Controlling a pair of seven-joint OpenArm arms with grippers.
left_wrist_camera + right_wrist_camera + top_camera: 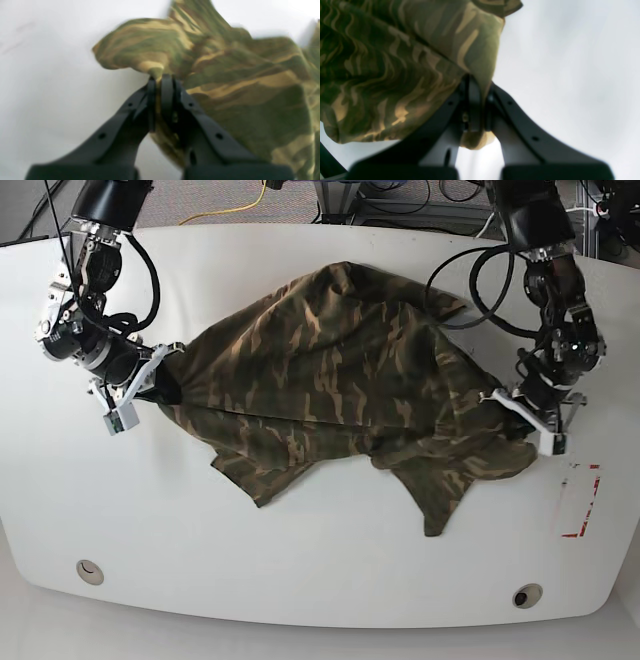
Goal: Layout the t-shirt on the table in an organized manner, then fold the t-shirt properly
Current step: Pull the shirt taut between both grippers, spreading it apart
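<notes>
Soft camouflage-print t-shirt (340, 375) stretched, rumpled and creased, across glossy white table (300, 560); pinched at opposite edges by closed left gripper (158, 81) and right gripper (477, 86).

Both wrist views blurred, soft throughout; base view sharp, evenly bright, glossy surface (320, 560) showing faint shadows.

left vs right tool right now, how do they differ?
The right tool grips the t-shirt at its edge nearest the red-marked rectangle; the left tool grips the opposite edge, far from it. In the wrist views, cloth bunches below the right tool's pinch more than the left's. Both are shut on fabric.
</notes>
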